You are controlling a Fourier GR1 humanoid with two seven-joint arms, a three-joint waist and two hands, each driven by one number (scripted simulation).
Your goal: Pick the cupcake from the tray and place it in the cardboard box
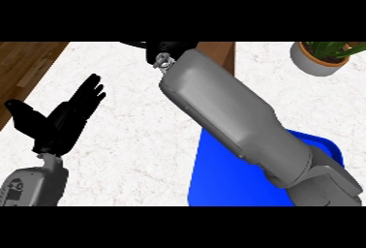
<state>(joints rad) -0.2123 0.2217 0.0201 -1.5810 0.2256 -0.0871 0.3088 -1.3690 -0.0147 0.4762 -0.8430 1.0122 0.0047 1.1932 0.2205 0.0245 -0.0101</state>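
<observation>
My right forearm (229, 116) runs from the lower right up to the view's top middle. Only a small black part of my right hand (166, 48) shows there, at the picture's upper edge. Right beside it, a brown wall (218, 52) that looks like the cardboard box sticks out from behind the forearm. The blue tray (214, 179) lies at the lower right, largely covered by the arm. No cupcake is visible; it may be hidden by the hand or arm. My left hand (68, 118) rests open at the left, fingers up.
A potted plant (322, 55) in a pale pot stands at the back right of the white marble counter (129, 140). The counter's left edge borders a wooden floor (22, 68).
</observation>
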